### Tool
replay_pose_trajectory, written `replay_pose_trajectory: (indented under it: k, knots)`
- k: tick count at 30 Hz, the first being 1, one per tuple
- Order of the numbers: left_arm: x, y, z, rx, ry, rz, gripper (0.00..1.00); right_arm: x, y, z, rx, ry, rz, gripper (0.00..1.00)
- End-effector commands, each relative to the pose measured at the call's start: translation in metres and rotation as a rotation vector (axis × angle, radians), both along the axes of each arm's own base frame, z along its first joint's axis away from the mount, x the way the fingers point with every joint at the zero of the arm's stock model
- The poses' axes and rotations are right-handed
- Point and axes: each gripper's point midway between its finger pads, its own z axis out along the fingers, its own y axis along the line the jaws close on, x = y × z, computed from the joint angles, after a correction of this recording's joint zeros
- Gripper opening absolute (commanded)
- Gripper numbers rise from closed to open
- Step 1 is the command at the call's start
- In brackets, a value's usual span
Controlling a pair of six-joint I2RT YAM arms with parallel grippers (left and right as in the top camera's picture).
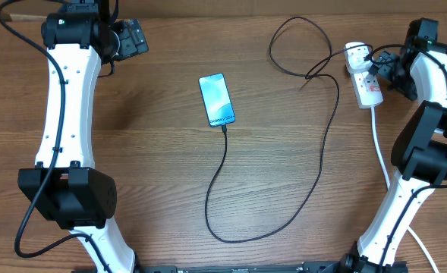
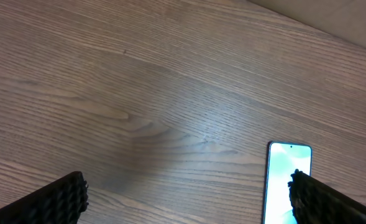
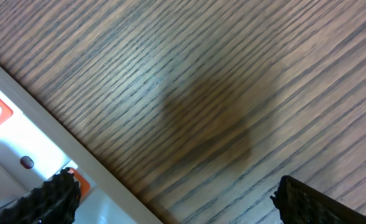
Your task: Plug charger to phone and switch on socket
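The phone [image 1: 216, 99] lies screen up in the middle of the table, its blue-teal screen lit; its top end shows in the left wrist view [image 2: 286, 180]. The charger's thin black cable [image 1: 314, 171] runs from the phone's near short edge in a wide loop up to its white plug [image 1: 355, 54] seated in the socket [image 1: 367, 85] at the far right. My left gripper [image 2: 186, 196] is open and empty at the far left, away from the phone. My right gripper [image 3: 173, 190] is open, one finger over the socket's edge [image 3: 21, 149] with its orange-red switch.
The socket's thick white cord [image 1: 380, 152] runs down the right side beside the right arm's base. The cable's upper loop [image 1: 288, 45] lies near the table's far edge.
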Motion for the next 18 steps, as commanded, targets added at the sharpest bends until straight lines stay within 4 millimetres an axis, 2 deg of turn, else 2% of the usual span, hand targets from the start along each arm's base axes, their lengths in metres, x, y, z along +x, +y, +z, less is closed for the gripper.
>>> replay_pose_trajectory:
  k: [1,7,10,18]
  knots:
    - [0.0,0.0,-0.003,0.004,0.006,0.015,1.0,0.001,0.014,-0.012,0.064,0.007,0.035,1.0]
    - [0.0,0.0,-0.003,0.004,0.006,0.015,1.0,-0.001,0.018,-0.013,0.08,0.016,0.048,1.0]
    - [0.0,0.0,-0.003,0.004,0.006,0.015,1.0,-0.001,0.025,-0.013,0.105,0.018,0.107,1.0]
    - [0.0,0.0,-0.003,0.004,0.006,0.015,1.0,-0.003,0.026,-0.014,0.107,0.031,0.122,1.0]
